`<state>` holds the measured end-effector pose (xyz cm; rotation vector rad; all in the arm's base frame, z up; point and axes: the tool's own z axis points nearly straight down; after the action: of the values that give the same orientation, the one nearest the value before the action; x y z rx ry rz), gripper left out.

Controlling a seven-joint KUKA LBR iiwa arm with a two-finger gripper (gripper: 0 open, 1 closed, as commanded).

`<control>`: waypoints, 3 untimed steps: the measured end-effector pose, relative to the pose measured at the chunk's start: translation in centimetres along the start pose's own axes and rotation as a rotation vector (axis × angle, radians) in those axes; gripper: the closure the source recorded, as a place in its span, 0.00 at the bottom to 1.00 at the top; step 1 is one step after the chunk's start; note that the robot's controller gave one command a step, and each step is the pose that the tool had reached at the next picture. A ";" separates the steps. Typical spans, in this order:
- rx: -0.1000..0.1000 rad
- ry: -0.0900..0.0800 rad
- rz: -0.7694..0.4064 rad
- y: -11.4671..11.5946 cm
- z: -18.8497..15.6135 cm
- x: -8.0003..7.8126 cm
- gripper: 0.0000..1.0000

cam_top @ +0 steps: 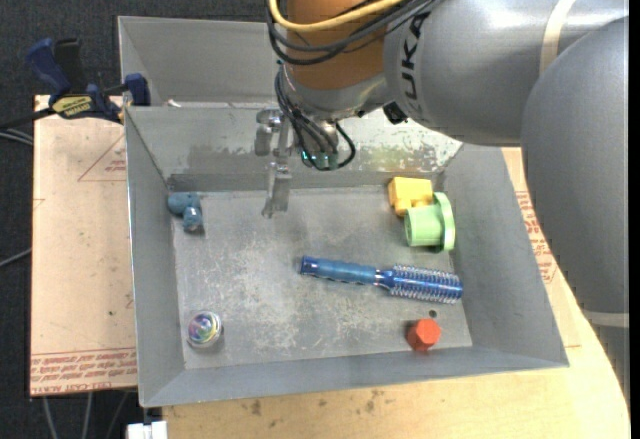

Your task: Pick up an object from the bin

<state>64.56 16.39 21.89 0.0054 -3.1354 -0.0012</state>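
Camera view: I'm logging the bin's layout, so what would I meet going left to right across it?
Small blue-grey piece → gripper → green plastic cylinder. Left out, since they overlap these sideways: shiny marble-like ball, blue bristle brush, yellow block, small red piece.

A blue brush (pixel 380 279) lies across the floor of the bin (pixel 152 257), bristles to the right. Behind it a yellow block (pixel 409 193) touches a green spool (pixel 431 223). A small red piece (pixel 424 334) sits near the front right corner, a shiny ball (pixel 204 329) front left, and a small blue piece (pixel 187 210) by the left wall.
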 end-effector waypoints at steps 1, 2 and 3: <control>-0.001 -0.005 -0.191 8.4 6.2 -1.1 0.00; -0.001 -0.007 -0.077 8.8 8.2 -0.8 0.00; 0.000 -0.004 0.107 8.7 12.0 -0.1 0.00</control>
<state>64.60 25.13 9.85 -0.1624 -3.1356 -0.0014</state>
